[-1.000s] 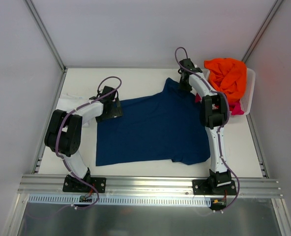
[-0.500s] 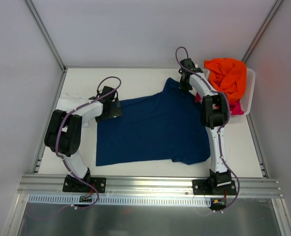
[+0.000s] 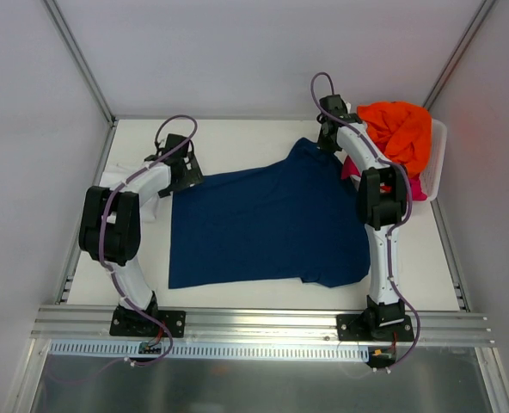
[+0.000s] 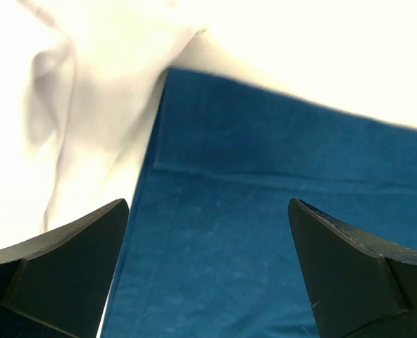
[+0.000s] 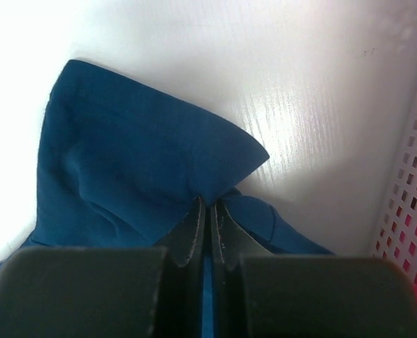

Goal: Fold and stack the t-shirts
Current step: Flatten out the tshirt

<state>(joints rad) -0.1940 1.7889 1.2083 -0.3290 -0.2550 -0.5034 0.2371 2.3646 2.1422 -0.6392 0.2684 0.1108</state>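
**op:** I've slid the left pincer (image 4: 205,211) back over the far hem corner of the navy shirt (image 3: 263,224), spread wide.
**reply:** Right pincer (image 5: 207,211)?
**op:** Pinching the far sleeve. Shirt lies flat, crosswise on the tabletop (image 3: 237,142).

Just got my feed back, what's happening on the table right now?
The navy t-shirt lies spread flat. The right claw is shut on its far right corner, near the basket. The left claw hangs open over its far left corner, beside the white t-shirt. The navy one is not yet folded.
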